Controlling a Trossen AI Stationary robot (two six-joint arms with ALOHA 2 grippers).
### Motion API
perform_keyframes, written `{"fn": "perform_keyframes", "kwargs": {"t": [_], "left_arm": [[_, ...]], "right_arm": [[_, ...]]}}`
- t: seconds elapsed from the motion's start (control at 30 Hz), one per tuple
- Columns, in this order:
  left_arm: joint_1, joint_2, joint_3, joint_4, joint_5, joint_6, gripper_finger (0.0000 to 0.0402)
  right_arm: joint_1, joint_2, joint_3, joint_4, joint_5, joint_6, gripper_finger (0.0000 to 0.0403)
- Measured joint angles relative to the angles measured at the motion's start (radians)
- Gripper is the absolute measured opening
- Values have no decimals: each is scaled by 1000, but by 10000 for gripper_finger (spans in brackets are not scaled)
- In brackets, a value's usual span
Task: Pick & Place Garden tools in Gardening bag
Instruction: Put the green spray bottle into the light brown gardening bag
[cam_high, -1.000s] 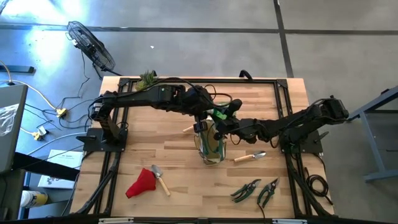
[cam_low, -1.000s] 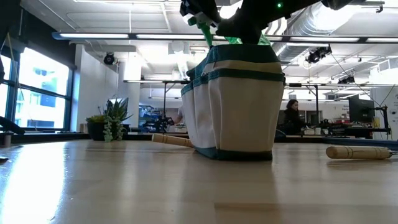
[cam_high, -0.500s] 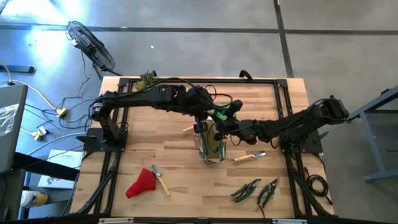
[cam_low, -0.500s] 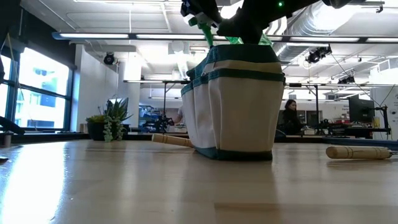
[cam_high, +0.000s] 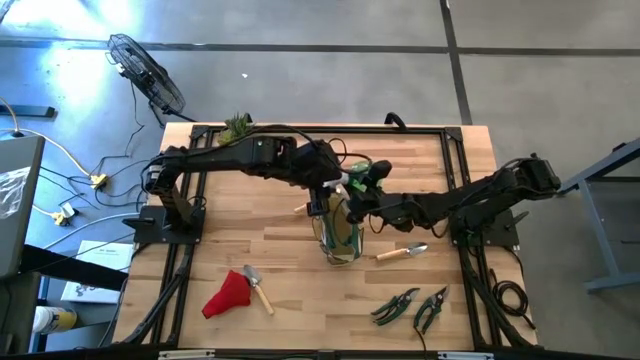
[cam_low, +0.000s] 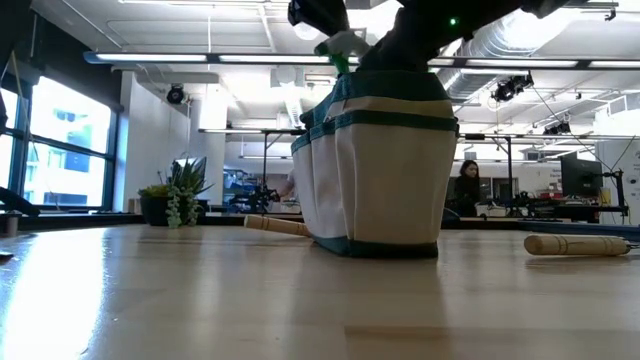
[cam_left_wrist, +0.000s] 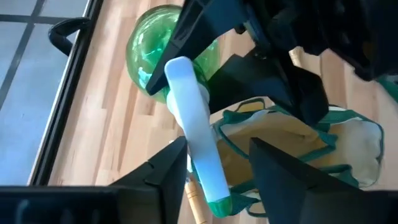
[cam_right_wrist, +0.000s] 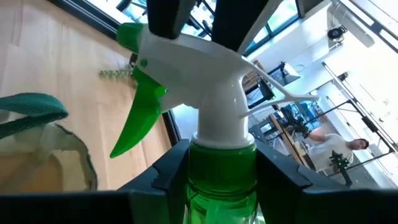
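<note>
The green spray bottle (cam_high: 358, 186) with its white head (cam_left_wrist: 193, 137) hangs just beyond the far end of the gardening bag (cam_high: 340, 240), which stands on its base mid-table. My right gripper (cam_right_wrist: 221, 171), reaching in from the table's right, is shut on the bottle. My left gripper (cam_left_wrist: 217, 171) comes from the left and is open, one finger on each side of the white head. A wooden-handled trowel (cam_high: 400, 251), a red glove (cam_high: 228, 293), a second wooden-handled tool (cam_high: 258, 288) and two shears (cam_high: 395, 307) (cam_high: 432, 308) lie flat on the table. My left gripper has the white head beside one finger (cam_left_wrist: 168, 177); I cannot tell whether they touch. My right gripper pinches the bottle at its green collar (cam_right_wrist: 221, 155), just below the white head, one finger on each side. The fingers come about level from the table's right and lie across the bottle. The bottle is clear of the bag, its head toward the left arm.
A wooden handle (cam_high: 303, 207) lies on the table just left of the bag. A leafy plant (cam_high: 237, 127) stands at the far left corner. The black frame rails (cam_high: 190, 250) run along the table's left and right sides. A person (cam_low: 468, 185) sits far behind the table.
The spray bottle has turned in the hold just beyond the bag. Its white head and green trigger now show over the bag's rim in the low view, where only green parts showed before. Both arms have stayed in place.
</note>
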Motion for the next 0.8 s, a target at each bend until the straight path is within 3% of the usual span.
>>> {"fn": "perform_keyframes", "kwargs": {"t": [0.2, 0.47, 0.8], "left_arm": [[0, -1, 0, -13, 0, 2, 193], [0, -40, 2, -66, 1, -15, 195], [0, -58, 1, -386, -5, -100, 196]], "right_arm": [[0, 0, 2, -5, 13, 2, 137], [1, 0, 2, 0, 100, 19, 137], [41, -33, 3, 37, 120, 23, 137]]}}
